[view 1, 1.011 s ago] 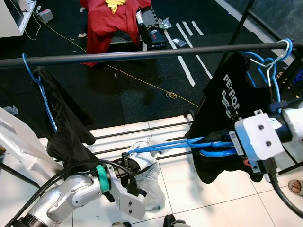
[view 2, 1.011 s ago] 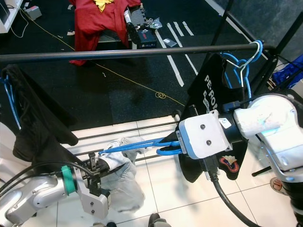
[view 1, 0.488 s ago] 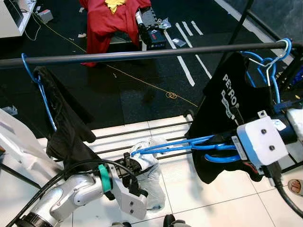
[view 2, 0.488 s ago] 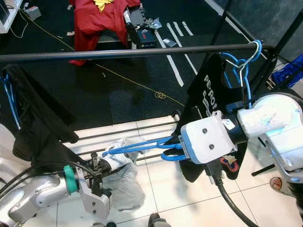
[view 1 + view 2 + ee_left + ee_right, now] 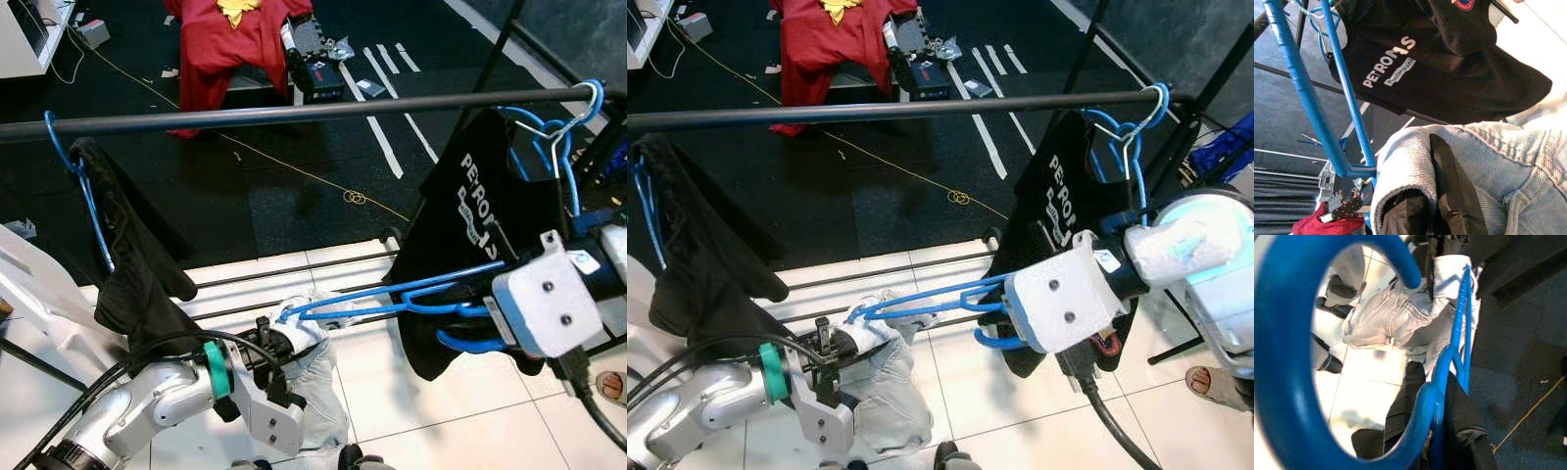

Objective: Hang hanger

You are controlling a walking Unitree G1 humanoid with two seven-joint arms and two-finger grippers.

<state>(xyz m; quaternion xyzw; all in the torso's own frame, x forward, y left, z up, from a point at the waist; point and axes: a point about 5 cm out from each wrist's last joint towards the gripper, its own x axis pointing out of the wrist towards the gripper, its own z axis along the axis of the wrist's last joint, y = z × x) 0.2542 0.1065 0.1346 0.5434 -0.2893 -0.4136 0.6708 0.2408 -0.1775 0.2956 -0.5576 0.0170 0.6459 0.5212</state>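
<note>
While below rail | right hand pinches hanger | left hand pinches jeans

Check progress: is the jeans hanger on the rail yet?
Not yet. Done: the light jeans are gripped by the left pincer. In hand: the right pincer holds the hanger's hook end below the rail. Left: get the jeans on the blue hanger, lift and hook it between the hung black garments.

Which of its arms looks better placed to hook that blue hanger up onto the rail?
The right. Its right end effector grips the blue hanger at the hook end, just below the rail. The left end effector sits low, holding the pale jeans at the far tip.
</note>
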